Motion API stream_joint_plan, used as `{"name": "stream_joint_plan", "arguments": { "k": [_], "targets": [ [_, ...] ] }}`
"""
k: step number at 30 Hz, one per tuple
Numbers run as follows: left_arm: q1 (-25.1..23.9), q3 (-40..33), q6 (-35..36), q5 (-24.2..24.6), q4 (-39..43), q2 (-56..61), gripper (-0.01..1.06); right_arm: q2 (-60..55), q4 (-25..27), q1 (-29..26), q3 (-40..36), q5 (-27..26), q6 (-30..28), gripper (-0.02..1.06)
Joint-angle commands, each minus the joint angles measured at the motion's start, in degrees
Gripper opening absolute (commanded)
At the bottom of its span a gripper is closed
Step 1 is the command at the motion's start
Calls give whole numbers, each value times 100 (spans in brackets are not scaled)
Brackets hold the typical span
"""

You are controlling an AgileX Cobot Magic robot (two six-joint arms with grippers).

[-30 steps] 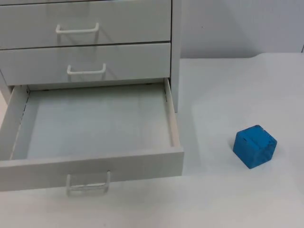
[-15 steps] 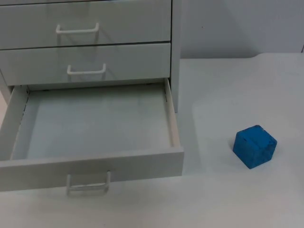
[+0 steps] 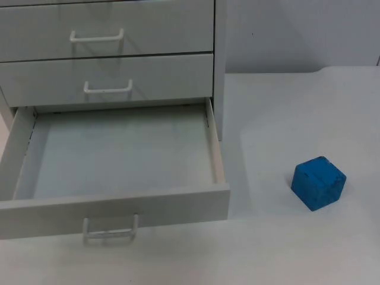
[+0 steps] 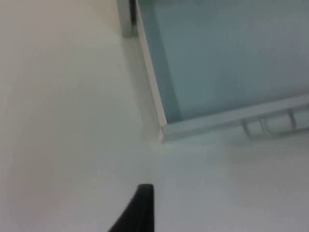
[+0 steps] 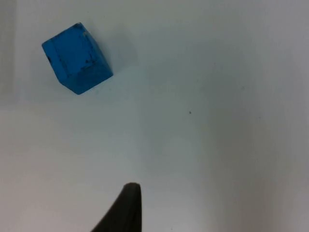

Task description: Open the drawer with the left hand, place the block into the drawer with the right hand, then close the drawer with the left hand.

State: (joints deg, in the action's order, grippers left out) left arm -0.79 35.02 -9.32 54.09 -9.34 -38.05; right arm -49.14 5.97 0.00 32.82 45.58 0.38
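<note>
The white cabinet's bottom drawer (image 3: 119,208) stands pulled out, its inside bare, with a handle (image 3: 110,228) on its front panel. A blue block (image 3: 318,183) rests on the white table to the drawer's right, apart from it. In the left wrist view my left gripper (image 4: 140,210) hovers over the table beside the drawer's front corner (image 4: 162,129), clear of the handle (image 4: 269,125). In the right wrist view my right gripper (image 5: 123,208) hangs above the table some way from the blue block (image 5: 77,58), touching nothing.
Above the open drawer are two closed drawers (image 3: 107,80) of the cabinet (image 3: 219,71). A grey partition wall (image 3: 285,29) ends the table (image 3: 285,119) at the back. Bare table lies around the block and in front of the drawer.
</note>
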Motion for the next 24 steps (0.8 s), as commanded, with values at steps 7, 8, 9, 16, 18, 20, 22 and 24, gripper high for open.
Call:
{"name": "stream_joint_plan", "arguments": {
  "k": [7, 8, 9, 16, 18, 20, 22, 24],
  "targets": [
    [-13, -59, -95, 293, -199, 36, 105, -19, 519, -31, 17, 220, -693, 105],
    [-13, -59, -95, 332, -211, 36, 105, -91, 679, -31, 31, 268, -926, 105],
    [-13, -59, -95, 354, -211, 36, 105, -277, 795, 54, 119, 295, -1101, 105],
    [-13, -59, -95, 206, -201, 36, 105, -1805, 654, 1150, 1074, 518, -781, 103],
    [-13, -59, -95, 194, -178, 36, 105, -2065, 452, 1455, 1285, 465, -608, 103],
    [-13, -59, -95, 194, -154, 36, 105, -2717, -265, 2033, 1656, 238, -107, 103],
    [-13, -59, -105, 194, -156, 36, 105, -3322, -1251, 2521, 2030, -18, 491, 103],
    [-13, -59, -143, 194, -156, 36, 105, -3650, -1588, 2722, 2177, -128, 697, 103]
  ]
}}
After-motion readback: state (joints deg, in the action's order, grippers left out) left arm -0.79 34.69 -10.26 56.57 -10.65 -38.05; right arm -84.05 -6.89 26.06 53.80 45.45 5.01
